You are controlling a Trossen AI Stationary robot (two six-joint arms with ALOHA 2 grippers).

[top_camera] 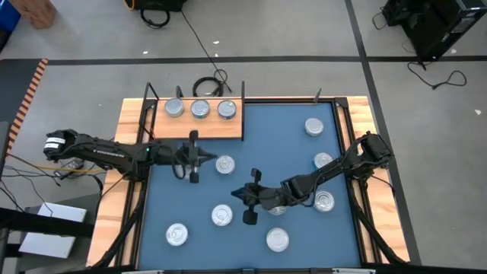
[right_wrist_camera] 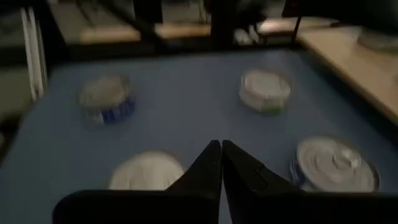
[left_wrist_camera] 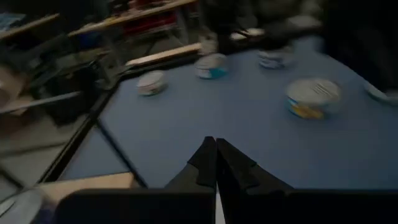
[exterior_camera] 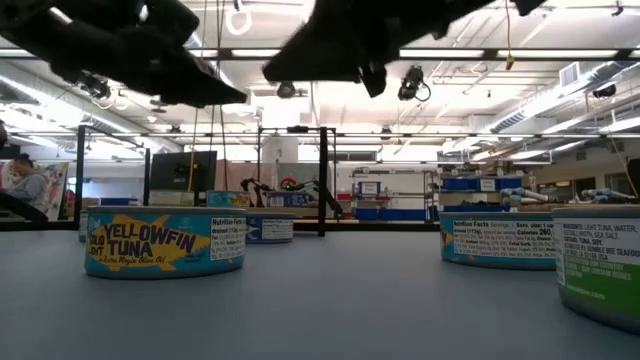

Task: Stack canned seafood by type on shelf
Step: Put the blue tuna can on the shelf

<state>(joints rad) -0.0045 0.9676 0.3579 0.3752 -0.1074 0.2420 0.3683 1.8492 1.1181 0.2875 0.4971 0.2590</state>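
Both end effectors hang above the blue mat with their fingers pressed together, holding nothing. Left end effector (top_camera: pixel 193 157) sits near the mat's middle-left, just below the shelf's front edge; in its wrist view the two dark fingertips (left_wrist_camera: pixel 216 163) meet in a closed point. At its 3 o'clock, just beside it, lies a tin (top_camera: pixel 225 164) on the blue mat (top_camera: pixel 274 129). Right end effector (top_camera: pixel 251 196) hovers near the mat's centre, its fingertips (right_wrist_camera: pixel 221 163) likewise closed and empty. Another tin (top_camera: pixel 221 215) lies at its 8 o'clock, and one more (top_camera: pixel 277 240) at its 5 o'clock.

At 12 o'clock from the left end effector stands the shelf (top_camera: pixel 160 129), a light wooden board with thin black posts, at the mat's far-left corner. Three tins sit on it in a row along the far edge: one (top_camera: pixel 175 108), a second (top_camera: pixel 200 109) and a third (top_camera: pixel 226 109), side by side, none stacked.

Further tins lie scattered on the mat: one at the near left (top_camera: pixel 176 234), one at the far right (top_camera: pixel 314 126), and two near the right arm (top_camera: pixel 323 160) (top_camera: pixel 325 201). From table height, a yellowfin tuna label (exterior_camera: pixel 165 243) shows on the tin at left.
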